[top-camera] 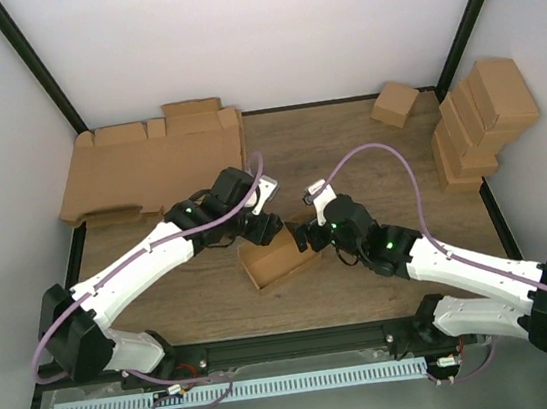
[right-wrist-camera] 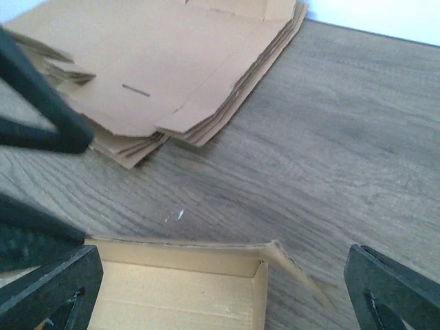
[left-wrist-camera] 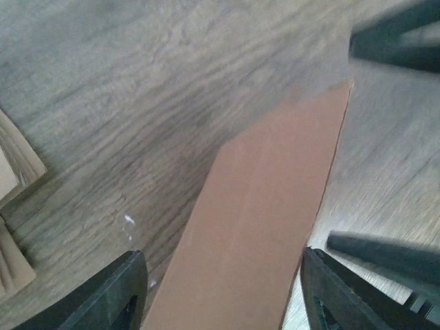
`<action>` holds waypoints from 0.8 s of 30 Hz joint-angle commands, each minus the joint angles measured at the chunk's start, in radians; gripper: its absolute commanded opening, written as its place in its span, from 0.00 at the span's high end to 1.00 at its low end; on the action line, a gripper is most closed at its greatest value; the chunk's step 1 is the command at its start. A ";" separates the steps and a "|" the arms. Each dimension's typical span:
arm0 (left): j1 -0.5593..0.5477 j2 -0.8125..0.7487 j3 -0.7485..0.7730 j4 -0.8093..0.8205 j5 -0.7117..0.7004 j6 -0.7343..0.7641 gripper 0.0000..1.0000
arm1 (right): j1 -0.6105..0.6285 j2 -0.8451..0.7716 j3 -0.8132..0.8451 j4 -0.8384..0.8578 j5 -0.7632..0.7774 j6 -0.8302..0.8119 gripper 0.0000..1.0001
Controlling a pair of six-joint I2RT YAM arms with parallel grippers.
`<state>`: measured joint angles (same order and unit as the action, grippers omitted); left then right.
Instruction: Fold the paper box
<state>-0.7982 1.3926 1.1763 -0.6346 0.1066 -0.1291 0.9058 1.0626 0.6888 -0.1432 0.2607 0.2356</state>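
From above, the paper box (top-camera: 278, 257) lies open at the middle of the table (top-camera: 367, 152). The left gripper (top-camera: 267, 228) is at its far edge and the right gripper (top-camera: 306, 235) at its right end.

Left wrist: the jaws are apart, straddling a box panel.

Right wrist: the fingers (right-wrist-camera: 55, 289) are spread wide over the box's open end, with flat cardboard sheets (right-wrist-camera: 158, 75) far left.

Before me, the wooden tabletop (top-camera: 346, 144) carries the paper box (top-camera: 279, 259) in the middle, a stack of flat cardboard sheets (top-camera: 147, 166) far left, and a small carton (top-camera: 394, 104) and a pile of cartons (top-camera: 484, 116) far right.
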 commanded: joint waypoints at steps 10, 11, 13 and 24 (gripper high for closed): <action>-0.011 -0.045 -0.012 -0.145 0.036 0.077 0.45 | -0.025 -0.019 0.052 -0.026 0.087 0.025 0.00; -0.011 -0.048 -0.020 -0.142 0.027 0.077 0.52 | -0.027 -0.034 0.041 -0.022 0.077 0.031 0.00; -0.012 -0.038 -0.033 -0.138 -0.002 0.072 0.66 | -0.027 -0.069 0.011 -0.008 0.055 0.039 0.01; 0.003 0.050 0.069 -0.024 -0.119 0.120 0.96 | -0.027 -0.074 0.038 0.066 0.097 -0.005 0.00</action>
<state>-0.8055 1.4014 1.1687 -0.7189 0.0456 -0.0616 0.8848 0.9459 0.6666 -0.0952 0.3233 0.2424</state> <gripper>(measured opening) 0.041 0.997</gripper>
